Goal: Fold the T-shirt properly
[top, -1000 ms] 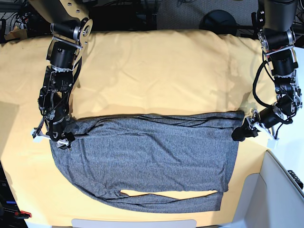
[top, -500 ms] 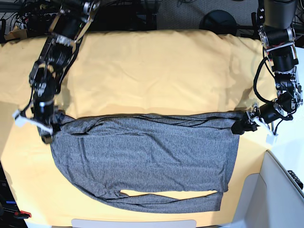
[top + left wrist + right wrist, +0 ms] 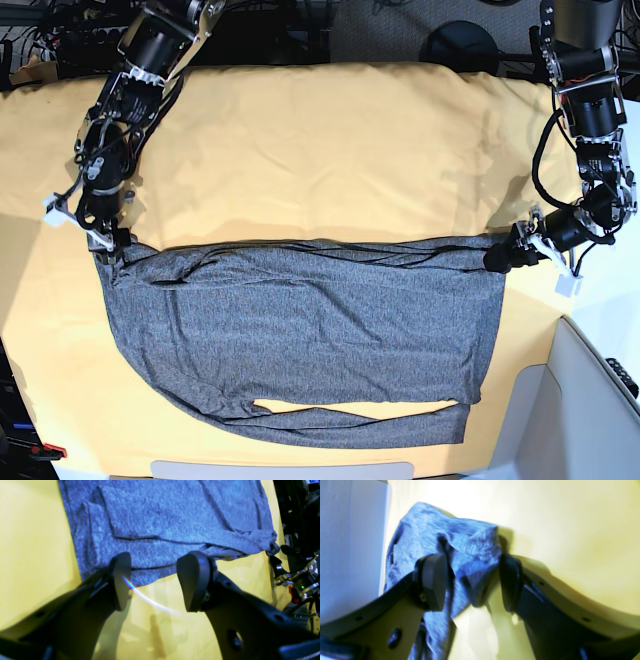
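There was one grey T-shirt point(image 3: 310, 335), one yellow cloth point(image 3: 330, 150), and two robot arms, one left gripper point(image 3: 505, 258) and one right gripper point(image 3: 100, 243).

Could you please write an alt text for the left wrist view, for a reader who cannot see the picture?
The left tool hangs open over the near edge of the grey T-shirt, its two dark fingers spread with nothing between them. The shirt lies flat and folded on a yellow cloth; the other arm's tool shows at the shirt's far corner.

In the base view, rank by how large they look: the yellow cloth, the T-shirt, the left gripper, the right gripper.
1. yellow cloth
2. T-shirt
3. left gripper and right gripper: both small and look alike, so unranked.
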Controlling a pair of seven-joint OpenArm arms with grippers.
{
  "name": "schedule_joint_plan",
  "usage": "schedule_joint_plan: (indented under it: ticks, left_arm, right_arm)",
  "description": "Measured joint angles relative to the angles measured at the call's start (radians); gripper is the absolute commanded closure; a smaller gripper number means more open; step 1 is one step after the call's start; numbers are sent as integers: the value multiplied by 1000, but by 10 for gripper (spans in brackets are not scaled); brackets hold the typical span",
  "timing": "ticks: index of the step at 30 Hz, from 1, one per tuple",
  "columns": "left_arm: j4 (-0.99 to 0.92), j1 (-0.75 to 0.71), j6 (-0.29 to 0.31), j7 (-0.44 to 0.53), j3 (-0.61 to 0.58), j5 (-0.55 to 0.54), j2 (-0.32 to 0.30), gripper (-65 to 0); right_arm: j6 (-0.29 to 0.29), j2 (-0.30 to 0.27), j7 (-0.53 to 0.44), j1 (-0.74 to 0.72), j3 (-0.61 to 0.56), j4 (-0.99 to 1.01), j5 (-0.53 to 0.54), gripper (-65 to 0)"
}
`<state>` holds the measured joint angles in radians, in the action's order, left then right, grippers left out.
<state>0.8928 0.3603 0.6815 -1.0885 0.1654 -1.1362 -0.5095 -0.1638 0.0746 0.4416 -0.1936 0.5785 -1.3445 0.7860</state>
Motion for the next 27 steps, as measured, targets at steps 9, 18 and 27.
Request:
schedule_joint_plan:
  ticks: [9,18,27]
  left_arm:
    - [0,-17,0,-29,0,0,0,-303]
    - [-55,-29,0,-6,2,-1,-18,-306]
    - [-121,-30,0,20,2,0,-86,-306]
  right_arm:
    - [10,-5,-10,-64,-3,95,-33,-43]
    - [34,-52,10,-53,-27,121,-12,-11]
    - [35,-55,10,-50,-29,120,-11,-11]
